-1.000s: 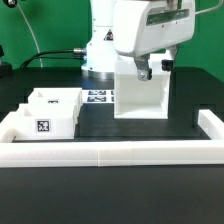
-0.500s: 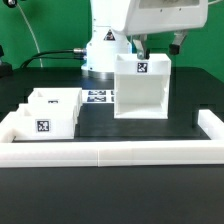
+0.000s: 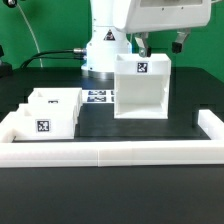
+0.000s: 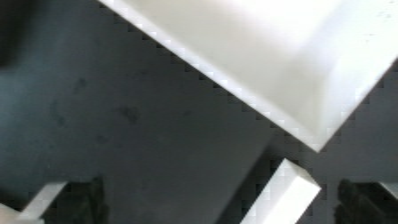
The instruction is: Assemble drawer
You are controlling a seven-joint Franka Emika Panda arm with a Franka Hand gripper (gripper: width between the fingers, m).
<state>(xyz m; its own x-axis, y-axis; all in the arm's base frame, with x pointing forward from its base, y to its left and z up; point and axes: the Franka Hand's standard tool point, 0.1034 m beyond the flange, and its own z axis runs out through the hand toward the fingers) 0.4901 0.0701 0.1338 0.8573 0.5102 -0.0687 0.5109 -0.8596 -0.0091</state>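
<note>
White plastic housing (image 3: 140, 92): stands upright on the black tabletop (image 3: 100, 125), toward its far edge, in the exterior view's right half. A square tag shows near its top.
End effector (image 3: 160, 46): hovers just above the housing's top rim, released. In the wrist view its fingers (image 4: 292, 196) are spread and empty, so it grasps nothing.
Front tray (image 3: 45, 122): sits by the border's near corner on the exterior view's left, tucked against the border wall (image 3: 120, 152), its tag facing the camera.
Rear tray (image 3: 58, 99): just behind the front tray. Whether the two touch cannot be told.
Marker board (image 3: 98, 97): lies flat between the trays and the housing.
Done, as I judge it: the housing is stood in place and free of any grip.
Left: both trays lie outside the housing and well apart from it, so neither is slid in. Most of the assembly is ahead.
Next, likely: the end effector crosses to one tray for a grasp.
</note>
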